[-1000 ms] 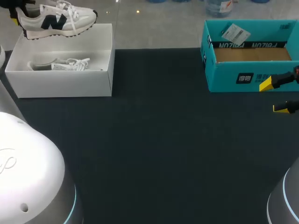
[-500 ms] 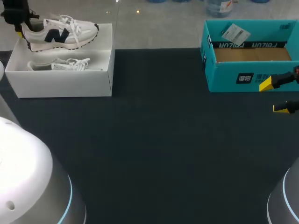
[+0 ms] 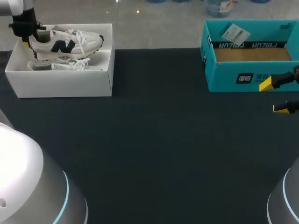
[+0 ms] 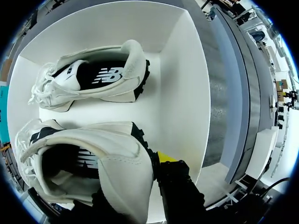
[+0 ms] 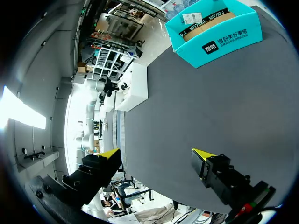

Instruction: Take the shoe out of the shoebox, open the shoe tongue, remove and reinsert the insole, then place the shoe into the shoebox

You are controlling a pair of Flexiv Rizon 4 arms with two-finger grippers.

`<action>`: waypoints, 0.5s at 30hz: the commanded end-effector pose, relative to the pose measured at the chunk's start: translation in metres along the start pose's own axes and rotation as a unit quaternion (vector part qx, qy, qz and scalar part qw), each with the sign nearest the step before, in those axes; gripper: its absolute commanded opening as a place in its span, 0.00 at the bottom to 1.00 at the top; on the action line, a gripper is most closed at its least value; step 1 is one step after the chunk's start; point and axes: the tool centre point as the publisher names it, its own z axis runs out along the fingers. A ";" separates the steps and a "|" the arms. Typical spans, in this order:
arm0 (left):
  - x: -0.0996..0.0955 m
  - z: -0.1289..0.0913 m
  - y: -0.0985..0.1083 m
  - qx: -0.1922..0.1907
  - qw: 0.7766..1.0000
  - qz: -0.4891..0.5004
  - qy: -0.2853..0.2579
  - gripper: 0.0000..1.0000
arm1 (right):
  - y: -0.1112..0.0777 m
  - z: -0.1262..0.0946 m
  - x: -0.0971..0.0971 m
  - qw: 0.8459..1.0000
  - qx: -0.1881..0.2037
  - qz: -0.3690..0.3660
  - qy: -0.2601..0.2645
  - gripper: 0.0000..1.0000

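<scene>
in the head view, the left gripper (image 3: 29,41) is seen at the far left corner of the table (image 3: 159,140), closed on the heel of the shoe (image 3: 70,43). the shoe is held with its toe pointed toward the table's right side, within the opening of the white shoebox (image 3: 60,84) and beside a second shoe (image 3: 58,65) that is laid on the box floor. whether the two shoes touch cannot be told. the right gripper (image 3: 276,96) is held near the table's right edge, just in front of a teal box (image 3: 233,77), with its fingers spread wide and nothing held between them.

in the left wrist view, the heel of the shoe is seen pinched by the gripper. one yellow fingertip (image 4: 164,156) is pressed against the outside of the heel, while the other tip is hidden by the shoe. the second shoe is seen ahead of the gripper, set upright near the far wall of the shoebox.

in the right wrist view, both yellow tips are shown far apart over the dark table, with nothing between them. the teal box is seen ahead, and the shoebox is seen well apart from it, further along the table.
</scene>
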 end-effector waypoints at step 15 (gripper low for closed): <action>-0.011 0.053 0.001 0.011 0.999 0.010 0.031 0.00 | 0.000 0.001 0.000 1.000 0.000 0.001 -0.001 1.00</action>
